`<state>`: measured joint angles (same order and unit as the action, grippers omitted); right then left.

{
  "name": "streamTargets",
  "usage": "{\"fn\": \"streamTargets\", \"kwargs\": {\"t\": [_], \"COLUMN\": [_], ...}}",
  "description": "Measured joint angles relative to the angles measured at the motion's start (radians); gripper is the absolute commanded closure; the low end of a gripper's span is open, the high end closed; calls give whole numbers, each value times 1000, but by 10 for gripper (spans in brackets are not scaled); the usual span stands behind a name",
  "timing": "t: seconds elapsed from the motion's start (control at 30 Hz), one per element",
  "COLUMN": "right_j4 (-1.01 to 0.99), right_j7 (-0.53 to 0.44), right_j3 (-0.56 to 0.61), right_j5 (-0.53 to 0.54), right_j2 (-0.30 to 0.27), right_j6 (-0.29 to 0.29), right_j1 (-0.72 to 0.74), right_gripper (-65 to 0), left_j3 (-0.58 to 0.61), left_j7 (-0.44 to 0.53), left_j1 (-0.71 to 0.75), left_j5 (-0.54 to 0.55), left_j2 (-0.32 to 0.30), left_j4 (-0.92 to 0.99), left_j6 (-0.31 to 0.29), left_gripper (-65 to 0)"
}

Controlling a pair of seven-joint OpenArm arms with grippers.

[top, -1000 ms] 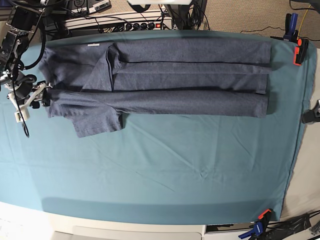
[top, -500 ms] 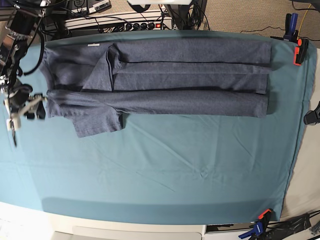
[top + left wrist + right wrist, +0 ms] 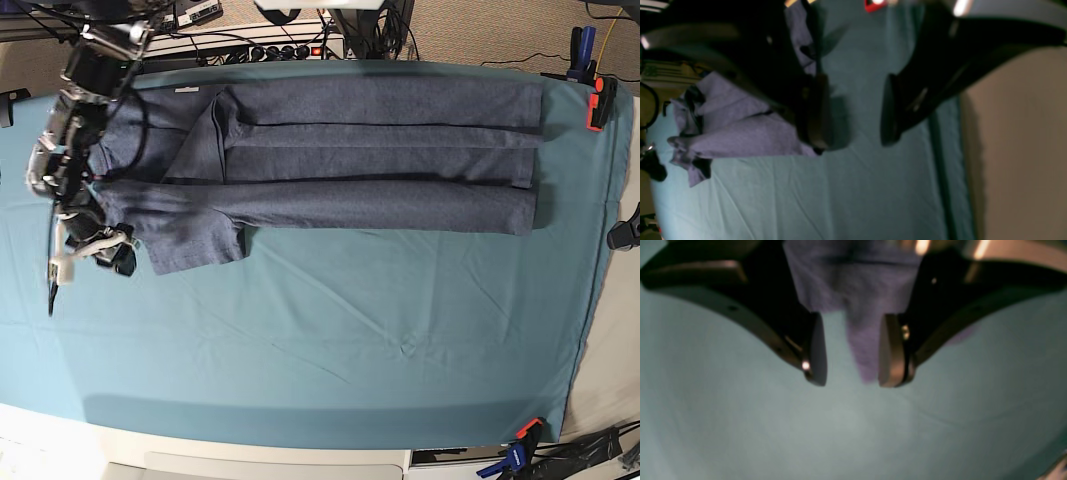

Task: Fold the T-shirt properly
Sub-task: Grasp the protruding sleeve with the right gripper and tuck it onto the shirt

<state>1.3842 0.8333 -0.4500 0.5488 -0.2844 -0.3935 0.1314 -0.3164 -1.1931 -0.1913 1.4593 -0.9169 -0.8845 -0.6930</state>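
Base view: we find the T-shirt (image 3: 340, 160) lying in long folded bands across the far half of the tablecloth (image 3: 330, 340), one sleeve jutting toward 6 o'clock at its left end. The right gripper (image 3: 95, 250) sits at 9 o'clock of that sleeve, just beside its edge. Right wrist view: we note the jaws parted, a strip of shirt fabric (image 3: 863, 340) showing between the fingers (image 3: 888, 350); no grip is evident. Left wrist view: the left gripper (image 3: 853, 110) stands open over bare cloth, holding nothing, with the shirt at its 9 o'clock.
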Motion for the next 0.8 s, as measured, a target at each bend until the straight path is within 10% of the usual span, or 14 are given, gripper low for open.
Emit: {"fn": "streamTargets", "kwargs": {"t": [0.8], "right_j4": [-264], "right_j7": [10], "right_j3": [-2], "right_j5": [27], "right_j2": [39], "right_j6": [4], "right_j1": [129], "right_gripper": [-271], "left_j3": [0], "left_j7": [8], "left_j1": [-5], "left_j5": [0], "left_j2": [1], "left_j4": [0], "left_j6": [0], "left_gripper": [-273]}}
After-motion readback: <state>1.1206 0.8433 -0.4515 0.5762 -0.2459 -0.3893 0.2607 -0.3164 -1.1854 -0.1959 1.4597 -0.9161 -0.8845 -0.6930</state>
